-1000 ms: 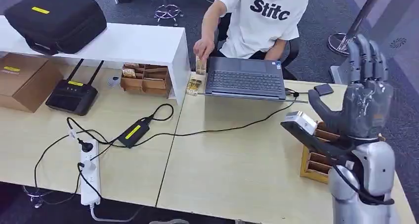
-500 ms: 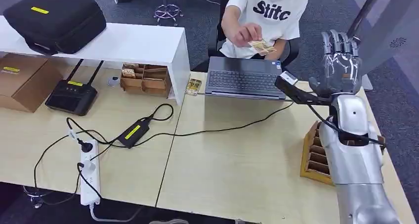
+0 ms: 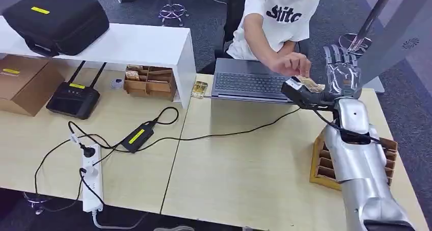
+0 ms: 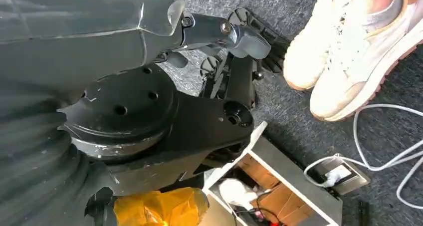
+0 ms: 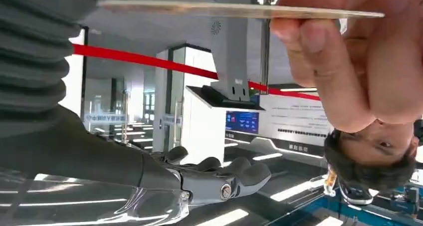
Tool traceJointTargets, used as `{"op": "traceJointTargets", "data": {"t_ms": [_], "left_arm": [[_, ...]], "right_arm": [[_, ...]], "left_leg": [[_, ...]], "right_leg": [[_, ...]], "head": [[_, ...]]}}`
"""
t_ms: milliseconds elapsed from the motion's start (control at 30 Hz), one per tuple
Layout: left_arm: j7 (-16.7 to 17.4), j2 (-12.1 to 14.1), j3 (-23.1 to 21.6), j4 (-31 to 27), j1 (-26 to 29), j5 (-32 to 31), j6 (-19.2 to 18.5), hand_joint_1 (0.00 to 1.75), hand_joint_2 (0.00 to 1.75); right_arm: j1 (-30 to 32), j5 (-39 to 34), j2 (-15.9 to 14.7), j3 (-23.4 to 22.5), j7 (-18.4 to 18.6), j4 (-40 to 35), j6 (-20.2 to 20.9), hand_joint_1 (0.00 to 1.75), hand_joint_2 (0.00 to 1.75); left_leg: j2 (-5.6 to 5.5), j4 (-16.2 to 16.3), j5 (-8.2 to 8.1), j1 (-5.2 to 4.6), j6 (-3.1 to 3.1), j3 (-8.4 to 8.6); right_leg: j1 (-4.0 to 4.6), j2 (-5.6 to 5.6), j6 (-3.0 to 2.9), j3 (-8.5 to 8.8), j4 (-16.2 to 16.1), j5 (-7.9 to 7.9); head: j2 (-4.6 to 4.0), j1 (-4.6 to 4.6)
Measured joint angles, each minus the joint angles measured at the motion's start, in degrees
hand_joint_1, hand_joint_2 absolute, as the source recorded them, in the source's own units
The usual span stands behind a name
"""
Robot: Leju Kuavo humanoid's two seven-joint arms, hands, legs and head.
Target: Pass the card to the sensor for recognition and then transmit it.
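The right arm rises from the lower right of the head view, forearm nearly upright over the far right of the table (image 3: 244, 175), and ends in the right hand (image 3: 342, 73) held palm-forward with its fingers straight, apart and pointing up — empty, nothing in its grasp. In the right wrist view the same right hand (image 5: 209, 178) stretches out flat, fingers extended side by side. A person's hand (image 3: 291, 65) reaches across the laptop (image 3: 252, 85) and pinches the card (image 3: 308, 83), holding it just beside the robot's palm, above the dark wrist camera bracket; from the wrist view the card (image 5: 239, 9) appears edge-on as a thin flat strip between the person's fingertips (image 5: 309, 36), apart from the robot's fingers. A wooden card rack (image 3: 323, 164) stands on the table behind the forearm. The left hand (image 4: 219, 36) hangs low over grey carpet — its fingers are extended, the hand open.
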Motion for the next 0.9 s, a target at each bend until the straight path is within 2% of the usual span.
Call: {"op": "traceJointTargets", "data": {"t_ms": [100, 133, 533, 900], "left_arm": [[0.1, 0.0, 0.0, 0.0, 0.0, 0.0, 0.2, 0.0, 1.75], [0.1, 0.0, 0.0, 0.0, 0.0, 0.0, 0.2, 0.0, 1.75], [0.7, 0.0, 0.0, 0.0, 0.0, 0.0, 0.2, 0.0, 1.75], [0.7, 0.0, -0.1, 0.0, 0.0, 0.0, 0.3, 0.0, 1.75]], "right_arm": [[0.0, 0.8, 0.5, -0.7, 0.2, 0.0, 0.0, 0.0, 1.75], [0.0, 0.9, 0.7, -0.9, 0.2, 0.0, 0.0, 1.75, 1.75], [1.3, 1.0, 2.3, -3.3, -1.9, -2.7, -0.6, 1.75, 1.75], [3.4, -1.5, 2.6, -4.3, -6.5, -6.5, -3.5, 1.75, 1.75]], "left_leg": [[0.0, 0.0, 0.0, 0.0, 0.0, 0.0], [0.0, 0.0, 0.0, 0.0, 0.0, 0.01], [0.0, 0.0, 0.0, 0.0, 0.0, 0.0], [0.01, 0.0, -0.01, 0.0, 0.0, 0.0]], "right_leg": [[0.0, 0.0, 0.0, 0.0, 0.0, 0.0], [0.0, 0.0, 0.0, 0.0, 0.0, 0.0], [0.0, 0.0, 0.0, -0.02, 0.0, 0.0], [0.0, 0.02, 0.01, -0.02, 0.0, -0.02]], "head": [[0.0, 0.0], [0.0, 0.0], [0.0, 0.0], [0.0, 0.0]]}}
